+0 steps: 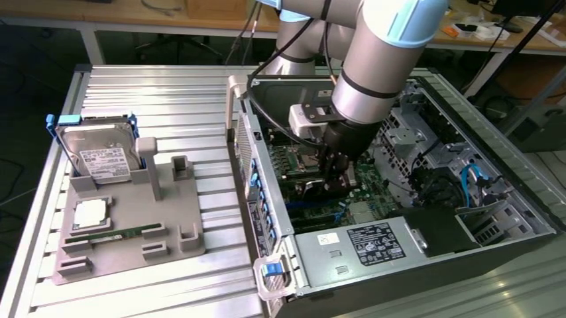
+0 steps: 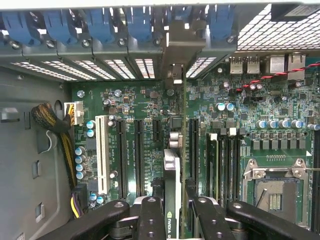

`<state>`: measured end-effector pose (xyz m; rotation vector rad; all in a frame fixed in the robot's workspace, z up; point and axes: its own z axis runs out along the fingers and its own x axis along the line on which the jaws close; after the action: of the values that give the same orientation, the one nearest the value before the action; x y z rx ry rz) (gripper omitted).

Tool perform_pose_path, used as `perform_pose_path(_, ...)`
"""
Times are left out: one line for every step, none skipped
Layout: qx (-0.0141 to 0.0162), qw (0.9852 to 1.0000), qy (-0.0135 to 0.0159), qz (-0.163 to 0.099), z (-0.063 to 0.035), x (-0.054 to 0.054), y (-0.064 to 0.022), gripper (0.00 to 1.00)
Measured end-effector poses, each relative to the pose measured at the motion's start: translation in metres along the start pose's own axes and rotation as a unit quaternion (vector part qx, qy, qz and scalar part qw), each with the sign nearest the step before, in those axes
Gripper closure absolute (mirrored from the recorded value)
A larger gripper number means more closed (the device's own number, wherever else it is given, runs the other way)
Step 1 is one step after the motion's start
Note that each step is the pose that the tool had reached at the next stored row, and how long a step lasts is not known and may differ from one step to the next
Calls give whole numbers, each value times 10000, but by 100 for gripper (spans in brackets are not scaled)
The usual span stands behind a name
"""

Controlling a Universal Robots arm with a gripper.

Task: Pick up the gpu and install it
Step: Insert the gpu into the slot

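My gripper (image 2: 172, 220) clamped narrowly on the gpu (image 2: 172, 175) held edge-on, card upright just above the motherboard (image 2: 150, 105) slots, bracket end toward the rear blue latches (image 2: 100, 22), my arm (image 1: 380, 59) reaching down into the open computer case (image 1: 495, 199)

The arm (image 1: 380, 59) is built of thick silver-grey metal tubes, with a pale blue cap at the joint and a thin dark ring around the lower tube. A black cable loops down from its upper segment to the wrist. On the wrist sits a small light grey box-shaped mount (image 1: 309, 121). Below it hangs the black tool (image 1: 339, 162). In the wrist view the tool's (image 2: 172, 215) fingers (image 2: 151, 220) are matt black bars with round silver screw heads, flanked by curved black linkage arms.
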<state>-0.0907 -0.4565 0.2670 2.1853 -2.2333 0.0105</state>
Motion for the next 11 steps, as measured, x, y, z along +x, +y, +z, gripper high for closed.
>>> perform_pose_path(-1,10000,2,1,-1,-8,1,73)
perform_pose_path(-1,10000,2,1,-1,-19,1,73)
perform_pose_path(0,10000,1,1,0,-27,1,73)
perform_pose_path(0,10000,1,0,0,-28,0,73)
perform_pose_path(0,10000,1,0,0,-27,0,73)
perform_pose_path(0,10000,2,0,0,-27,1,73)
perform_pose_path(0,10000,1,0,5,-28,0,73)
perform_pose_path(0,10000,1,0,12,-30,1,73)
perform_pose_path(0,10000,1,0,20,-32,0,73)
perform_pose_path(0,10000,1,0,29,-33,0,73)
perform_pose_path(0,10000,1,0,39,-34,0,73)
